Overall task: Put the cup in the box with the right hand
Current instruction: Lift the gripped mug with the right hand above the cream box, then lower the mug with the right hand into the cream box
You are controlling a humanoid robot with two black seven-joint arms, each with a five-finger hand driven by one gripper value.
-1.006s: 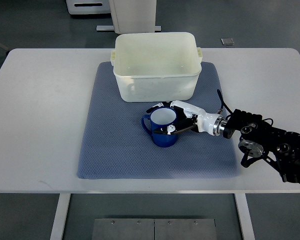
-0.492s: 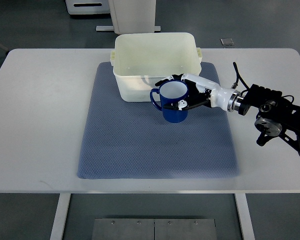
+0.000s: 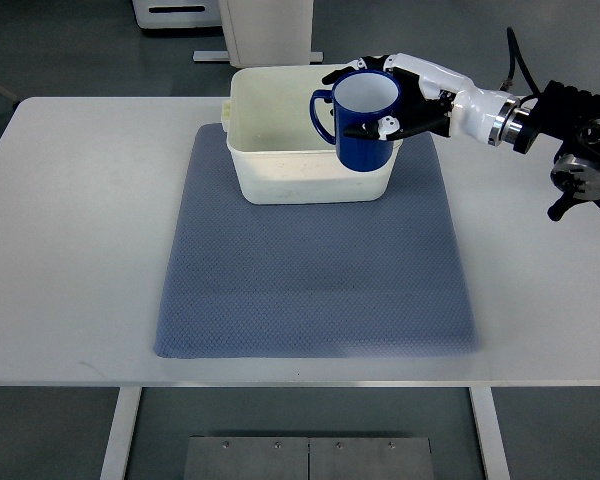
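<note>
The right hand reaches in from the right edge and grips the blue cup, its white and black fingers wrapped around the cup's right side. The cup is upright, its white inside facing up and its handle pointing left, and it hangs over the right part of the white box, covering part of the box's right wall (whether it touches the box cannot be told from this steep view). The box sits on the far end of the blue-grey mat, its open top showing a bare pale floor. The mat lies flat on the white table, reaching from under the box toward the near edge. Right of the box, the arm's black wrist and motor parts hang above the table's right side, with a dark cable looping up from them. Beyond the box, past the table's far edge, a white cabinet base stands on the grey floor.
</note>
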